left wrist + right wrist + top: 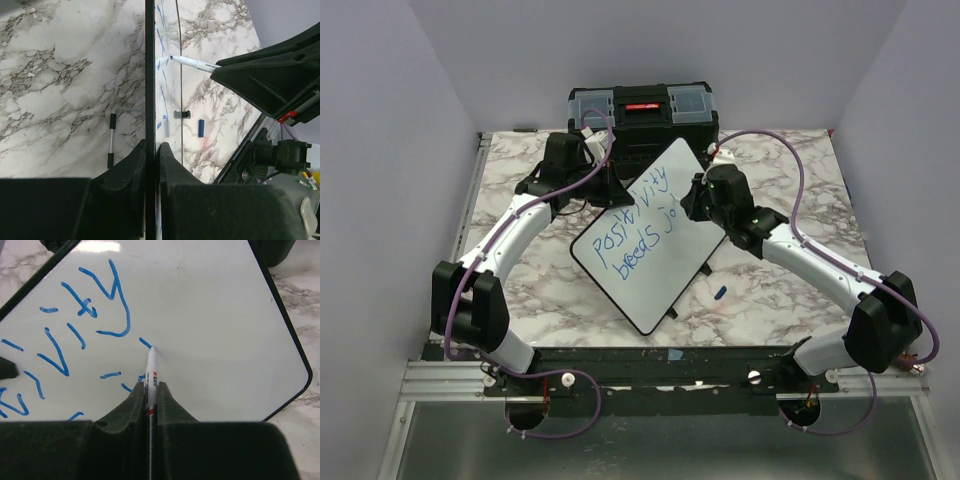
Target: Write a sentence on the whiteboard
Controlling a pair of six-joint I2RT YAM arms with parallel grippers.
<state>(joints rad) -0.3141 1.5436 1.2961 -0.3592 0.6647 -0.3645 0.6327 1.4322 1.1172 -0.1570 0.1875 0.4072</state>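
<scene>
The whiteboard (650, 255) sits diagonal at the middle of the marble table (520, 295), one corner toward the black toolbox (642, 108) at the back, one toward the arm bases. It doesn't lie flat but is tipped up on its feet. It looks thin, stiff and light, with a glossy face that is slick and easy to smear. Best held by the black frame edge, never on the written face, and braced, since pen pressure could skid it on the marble. Left gripper (151, 150) does just that: fingers pressed onto the board's far-left edge, board seen edge-on between them. The sentence (635, 225) is blue, in two slanted lines, top roughly "positivity", lower "breeds jo"; last word looks unfinished. Right gripper (150, 390) is pinching a white marker (151, 371) along its barrel, tip down on the board at a short blue stroke just under the top line's last letter. The marker is light, rigid and round, and could twist in the grip if pushed hard; light pressure should be enough. Blue cap (720, 292) lies loose on the table near the board's right edge, not touching it. Counts: one whiteboard, two black feet (672, 314) showing in the top view, two lines of writing, one marker, one cap, one toolbox, two grippers, both occupied.
</scene>
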